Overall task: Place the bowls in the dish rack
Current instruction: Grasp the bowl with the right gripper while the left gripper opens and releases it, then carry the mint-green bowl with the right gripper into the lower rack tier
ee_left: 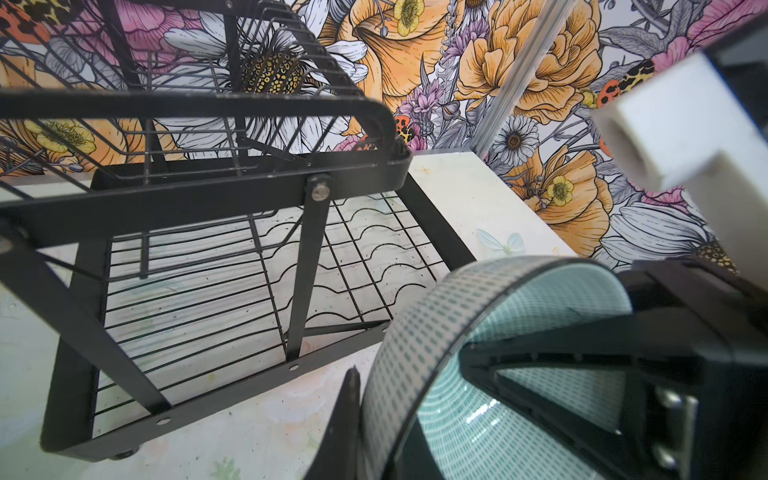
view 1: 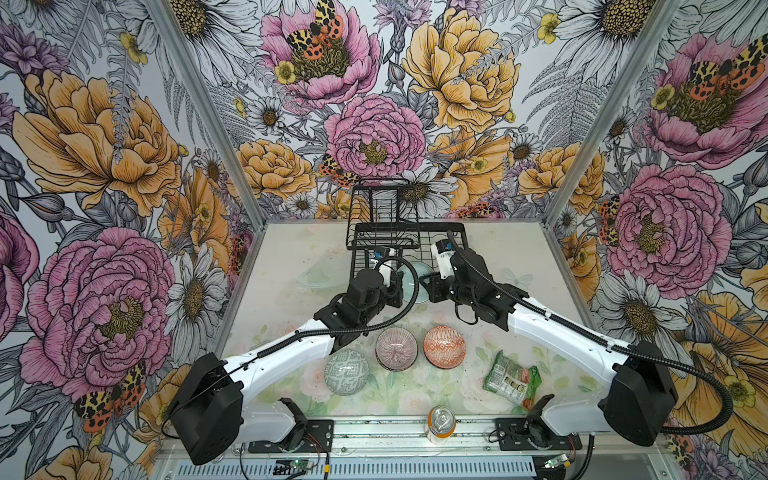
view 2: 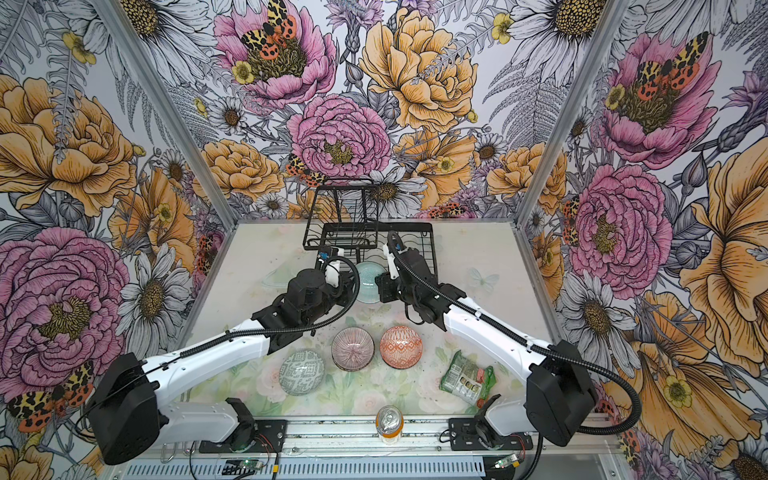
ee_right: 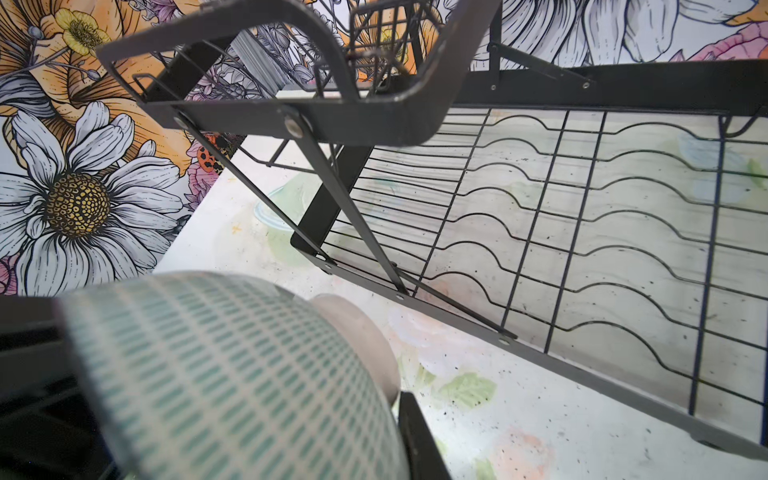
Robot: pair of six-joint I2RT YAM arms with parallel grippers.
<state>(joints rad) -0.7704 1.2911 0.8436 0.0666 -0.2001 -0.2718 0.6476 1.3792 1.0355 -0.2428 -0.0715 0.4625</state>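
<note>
Pinching the teal bowl (view 2: 369, 279) from both sides, the left gripper (view 2: 353, 286) and right gripper (view 2: 381, 286) hold it on edge, likely swapping hands before the dish rack (view 2: 409, 225).

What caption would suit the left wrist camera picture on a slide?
Left gripper clamps a pale teal bowl by its rim, on edge before the lower tier of the black dish rack.

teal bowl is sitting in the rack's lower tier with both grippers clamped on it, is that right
Not quite. The pale teal bowl is not in the dish rack. It is held on edge just in front of it, with the left gripper and the right gripper clamped on it. Both wrist views show the lower tier with nothing in it.
</note>
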